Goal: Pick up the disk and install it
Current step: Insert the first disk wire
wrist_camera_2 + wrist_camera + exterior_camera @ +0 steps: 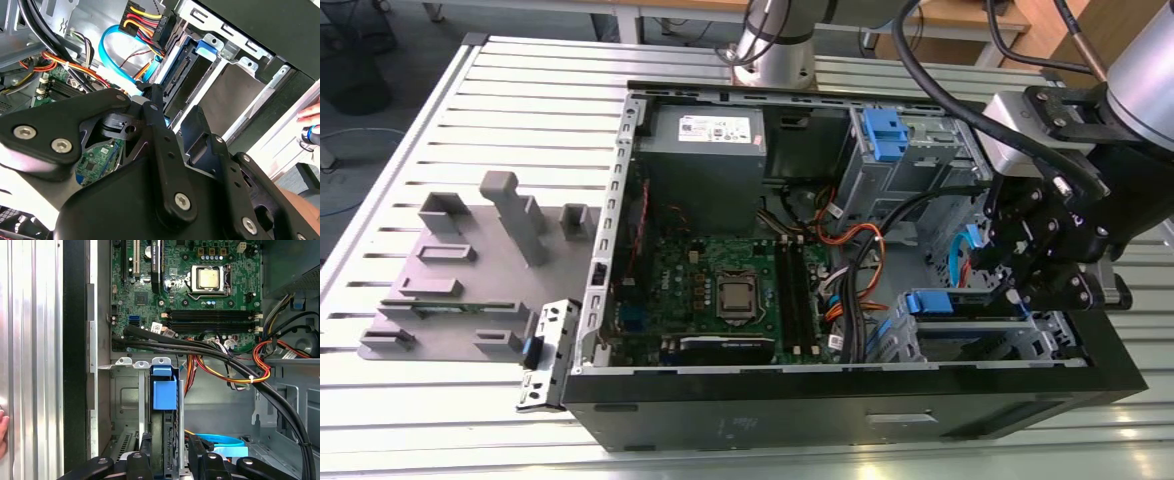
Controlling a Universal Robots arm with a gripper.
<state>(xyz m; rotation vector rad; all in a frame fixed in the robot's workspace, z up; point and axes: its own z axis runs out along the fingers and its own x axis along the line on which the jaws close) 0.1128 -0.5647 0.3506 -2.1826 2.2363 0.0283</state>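
A robot arm's gripper (1017, 288) reaches into an open computer case (854, 415) that lies on a slatted metal worktop (520, 110). In the exterior view the gripper sits at about three o'clock. There the disk (941, 302) stands on edge inside a grey drive bay (974, 335), its blue carrier tab pointing toward the motherboard (720, 290).

In the first wrist view the fingers (146, 455) are open on either side of the disk (164, 392) at the end away from the tab, one finger beside each face, with the gripper (170, 440) straddling the slot. The second wrist view shows the connector edge of the disk (177, 80) running along the bay's metal rail, just beside a looped blue data cable (112, 55).

Orange, yellow and red power leads (240, 375) and thick black cables (200, 347) cross between the bay and the board. In the exterior view a grey power supply box (707, 135) sits at twelve o'clock, and a separate blue-handled drive cage (887, 135) stands at one o'clock. A grey parts fixture (454, 270) rests on the worktop at nine o'clock, well apart from the gripper.

A person's hand (311, 114) shows beyond the case wall in the second wrist view.
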